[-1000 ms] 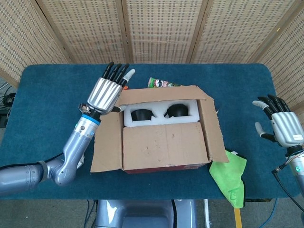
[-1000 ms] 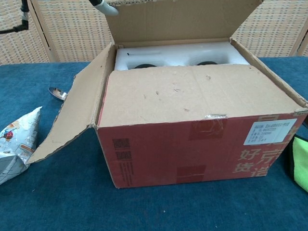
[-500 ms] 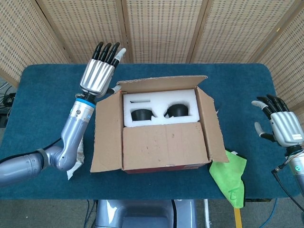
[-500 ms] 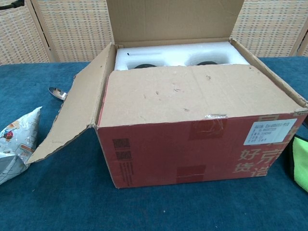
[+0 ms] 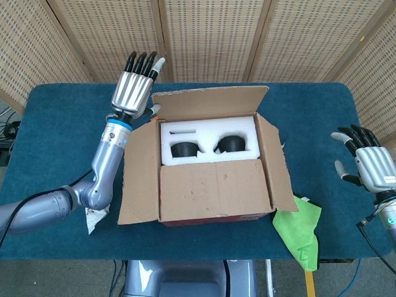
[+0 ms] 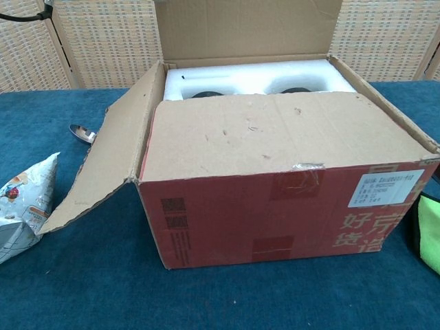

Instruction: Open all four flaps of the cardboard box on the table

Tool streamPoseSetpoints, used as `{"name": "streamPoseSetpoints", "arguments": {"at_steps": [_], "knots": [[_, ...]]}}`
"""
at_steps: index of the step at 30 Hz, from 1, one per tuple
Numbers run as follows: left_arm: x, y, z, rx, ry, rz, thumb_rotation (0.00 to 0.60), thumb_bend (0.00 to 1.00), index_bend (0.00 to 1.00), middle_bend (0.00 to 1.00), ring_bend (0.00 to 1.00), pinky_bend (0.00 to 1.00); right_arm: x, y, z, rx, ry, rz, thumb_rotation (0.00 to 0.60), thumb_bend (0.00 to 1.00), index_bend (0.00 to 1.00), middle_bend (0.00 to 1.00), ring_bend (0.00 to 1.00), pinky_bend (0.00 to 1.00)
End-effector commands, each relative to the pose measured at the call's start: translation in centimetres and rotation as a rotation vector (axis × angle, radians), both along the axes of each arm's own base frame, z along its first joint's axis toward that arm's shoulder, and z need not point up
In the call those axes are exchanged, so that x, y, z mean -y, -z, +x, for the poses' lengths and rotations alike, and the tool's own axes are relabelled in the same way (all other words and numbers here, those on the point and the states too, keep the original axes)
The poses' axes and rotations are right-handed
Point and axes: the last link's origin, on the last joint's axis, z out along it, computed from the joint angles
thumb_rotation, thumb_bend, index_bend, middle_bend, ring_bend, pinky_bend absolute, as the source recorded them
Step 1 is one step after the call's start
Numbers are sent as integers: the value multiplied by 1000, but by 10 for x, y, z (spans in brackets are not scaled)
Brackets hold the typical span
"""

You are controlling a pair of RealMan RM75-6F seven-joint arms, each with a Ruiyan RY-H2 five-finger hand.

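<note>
The cardboard box (image 5: 210, 179) (image 6: 275, 199) stands mid-table with red sides. Its far flap (image 5: 207, 102) (image 6: 247, 31) stands upright, the left flap (image 5: 139, 179) (image 6: 103, 161) and right flap (image 5: 278, 164) splay outward, and the near flap (image 5: 213, 185) (image 6: 275, 130) lies flat over the front half. White foam (image 5: 207, 139) with two dark round items shows inside. My left hand (image 5: 135, 90) is raised at the far flap's left corner, fingers straight and apart, holding nothing. My right hand (image 5: 369, 166) hovers open near the table's right edge, away from the box.
A green cloth (image 5: 300, 232) (image 6: 430, 234) lies at the box's front right corner. A snack bag (image 6: 20, 206) (image 5: 94, 216) lies left of the box, with a metal spoon (image 6: 82, 133) behind the left flap. Wicker screens stand behind the blue table (image 5: 62, 124).
My left hand rose and moved back from the box's left rear corner. The far flap swung from leaning over the foam to upright. The right hand stayed put.
</note>
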Motion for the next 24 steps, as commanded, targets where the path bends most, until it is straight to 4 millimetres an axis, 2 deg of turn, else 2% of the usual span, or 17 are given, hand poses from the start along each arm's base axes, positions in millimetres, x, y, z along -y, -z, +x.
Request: {"name": "streamPoseSetpoints", "arguments": {"at_steps": [1,9,16,24], "knots": [[-5,2,2,2,-9,2,486,214,0,0,0,0,0,-1,-1,0,3,-2,600,504,184,136,0,63],[-15,7,4,-3,-32,14,485,207,0,0,0,0,-2,-4,-4,-4,11,-7,600,504,183,137,0,63],[-19,12,5,3,-68,8,487,148,0,0,0,0,-3,-7,-5,-7,17,-11,600,505,184,136,0,63],[-27,8,0,-10,-91,39,491,67,0,0,0,0,-3,-7,-5,-7,19,-11,600,504,184,137,0,63]]}}
